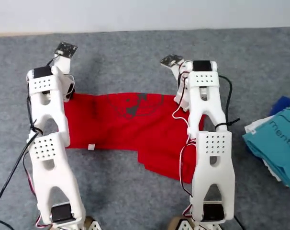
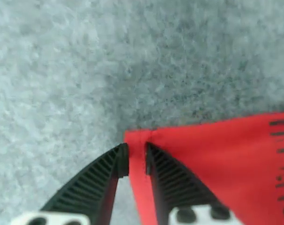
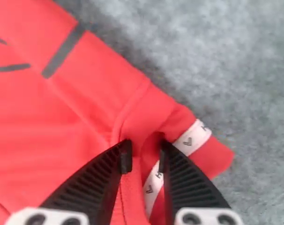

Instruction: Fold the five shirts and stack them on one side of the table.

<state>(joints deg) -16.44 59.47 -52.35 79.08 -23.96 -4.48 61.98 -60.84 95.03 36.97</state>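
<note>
Red shirt stretches left-right across the high view's middle; wrist views reveal my left claw pinching its corner, my right claw part open at its taped edge.

Robotics lab bench, grey felt table, plain white wall, 2 white arms side by side

Table surface: grey, felt-like cover with a fine mottled nap, running edge to edge across the high view; the same grey nap shows in both wrist views. Far side: plain white wall directly behind the table. A thin tan strip lies between cover and wall at the far left.
</note>
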